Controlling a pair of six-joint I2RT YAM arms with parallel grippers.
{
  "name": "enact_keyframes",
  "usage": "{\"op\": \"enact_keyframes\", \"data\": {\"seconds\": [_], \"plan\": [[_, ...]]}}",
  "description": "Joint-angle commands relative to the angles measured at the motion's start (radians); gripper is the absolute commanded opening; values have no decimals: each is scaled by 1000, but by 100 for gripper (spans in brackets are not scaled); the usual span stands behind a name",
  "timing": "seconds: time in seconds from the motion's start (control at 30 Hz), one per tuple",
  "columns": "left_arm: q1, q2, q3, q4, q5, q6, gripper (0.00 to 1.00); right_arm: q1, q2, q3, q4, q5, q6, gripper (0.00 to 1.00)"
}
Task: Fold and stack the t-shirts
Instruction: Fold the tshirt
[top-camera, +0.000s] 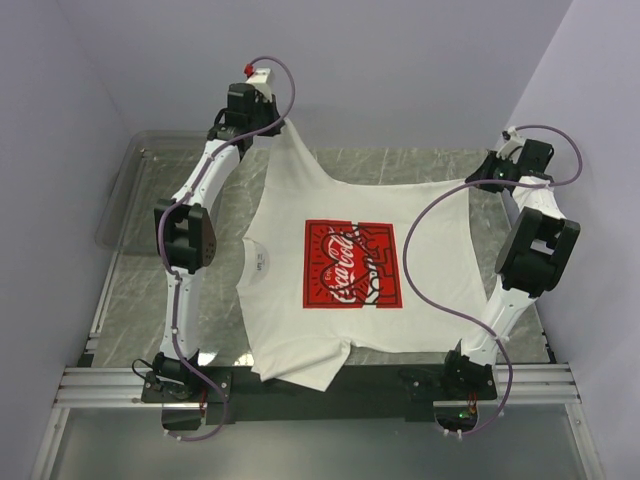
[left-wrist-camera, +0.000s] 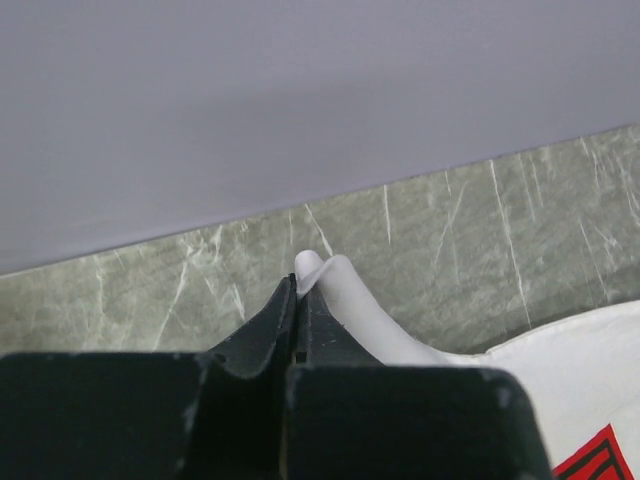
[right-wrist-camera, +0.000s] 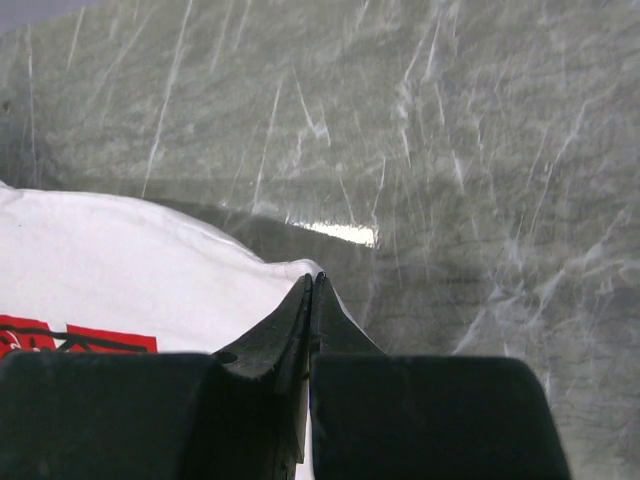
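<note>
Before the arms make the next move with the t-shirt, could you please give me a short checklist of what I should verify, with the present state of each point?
1. Is the left hand shut on the t-shirt? Ok: fabric pokes out past its tips.
2. Is the right hand shut on the shirt's edge? Ok.
3. Does the print face up? Ok.
4. Is the shirt smooth? Not ok: its near flap is creased at the near edge of the table.
5. Is the purple cable free of the cloth? Cannot tell: it crosses over the shirt in the top view.
6. Is the clear bin apart from the shirt? Ok.
</note>
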Motion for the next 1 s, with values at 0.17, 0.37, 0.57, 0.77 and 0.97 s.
{"op": "enact_keyframes", "data": {"seconds": [0.17,0.37,0.57,0.77,0.97], "plan": [[11,-7,53,161,-49,-19,0,-7,-40,23,121,11,75,0],[11,-15,-22,150,-18,-11,0,-8,-31,11,119,-9,68,0],[11,-36,-121,152,11,-1,0,-8,-18,-11,108,-28,49,0],[11,-70,-174,150,38,-2,0,-8,-26,-43,113,-48,43,0],[11,-172,-315,196,75,16,0,-12,-58,-90,130,-67,34,0]]}}
